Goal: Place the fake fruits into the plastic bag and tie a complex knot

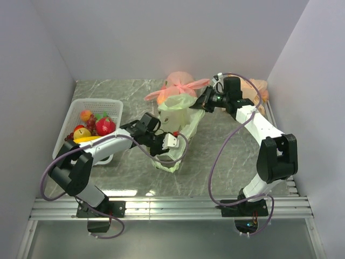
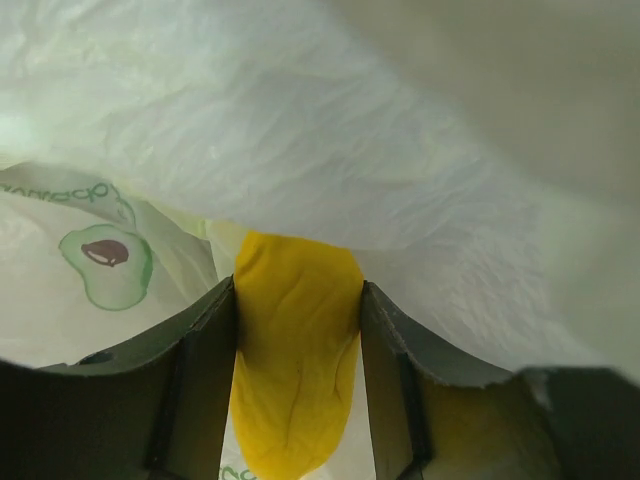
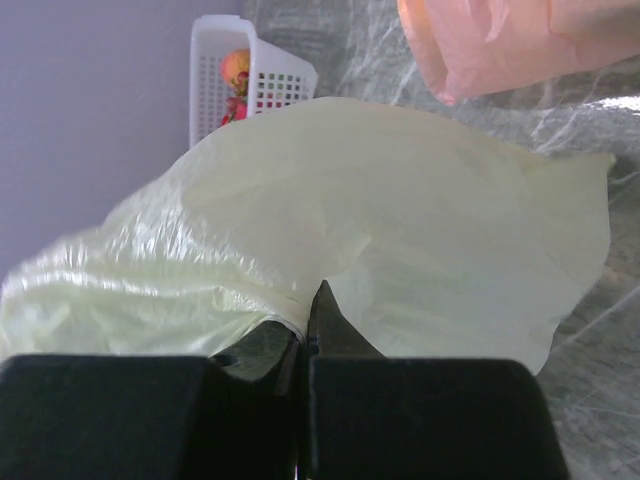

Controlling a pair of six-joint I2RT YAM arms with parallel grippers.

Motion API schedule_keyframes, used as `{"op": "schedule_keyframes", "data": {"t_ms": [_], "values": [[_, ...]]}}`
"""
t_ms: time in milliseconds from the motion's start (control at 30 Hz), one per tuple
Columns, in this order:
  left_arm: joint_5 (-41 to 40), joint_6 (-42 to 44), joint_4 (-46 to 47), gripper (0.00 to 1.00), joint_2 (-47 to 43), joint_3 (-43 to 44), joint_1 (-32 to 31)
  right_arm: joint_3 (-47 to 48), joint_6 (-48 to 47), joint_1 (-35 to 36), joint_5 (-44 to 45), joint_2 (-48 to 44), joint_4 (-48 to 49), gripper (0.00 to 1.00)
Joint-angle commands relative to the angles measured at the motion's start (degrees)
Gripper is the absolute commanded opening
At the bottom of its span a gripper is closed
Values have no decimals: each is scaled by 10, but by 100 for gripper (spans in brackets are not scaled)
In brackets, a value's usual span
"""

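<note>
The weak point, in our judgement, is the grip on the bag (image 1: 182, 116). Our right hand (image 3: 305, 328) is clenched on only a thin fold of the pale-green film, holding that side up. If the fold slips out, the film would sag over the left hand (image 2: 298, 300) and close the opening. The left hand is deep inside the bag with film draped close above it, and it grasps a yellow banana (image 2: 295, 390) that fills the gap between the fingers. If the fingers let go while film is bunched under them, the banana could lodge in a crease. Pulling the wrist out carelessly could snag the film and drag the light bag across the counter (image 1: 232, 156), or tug it out of the right hand. More fruits (image 1: 102, 125) wait in the white basket (image 1: 116, 103) at the left, so the mouth has to stay usable. Our left arm runs low from its base past the basket, wrist turned into the bag at mid-counter. Our right arm is folded high at the elbow, its forearm reaching back and left to the bag's top, just beside the pink bag (image 1: 180, 81).
</note>
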Motion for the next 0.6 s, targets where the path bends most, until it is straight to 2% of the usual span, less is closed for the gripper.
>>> {"op": "schedule_keyframes", "data": {"t_ms": [0,33,100,133,267,333,433,500,533,567], "values": [[-138,-7,110,3,-45,-28,-19,-10,21,-8,-26,0,44,0],[-142,-24,132,8,-45,-30,-20,-9,13,-5,-27,0,42,0],[-131,-81,127,37,-48,-2,-9,6,-9,4,-20,0,24,0],[-107,-106,132,56,-52,15,5,15,-39,6,-15,4,0,0],[-46,-194,165,79,-89,35,33,43,-98,18,3,13,-37,0],[-27,-235,180,83,-107,45,45,49,-130,24,13,17,-52,0],[-44,-288,202,83,-116,65,56,50,-156,31,20,15,-62,0],[-12,-332,209,84,-129,73,80,50,-164,33,23,15,-64,0],[5,-351,219,85,-138,72,116,51,-172,33,27,16,-69,0],[50,-377,223,86,-146,73,135,52,-178,33,28,17,-69,0]]}}
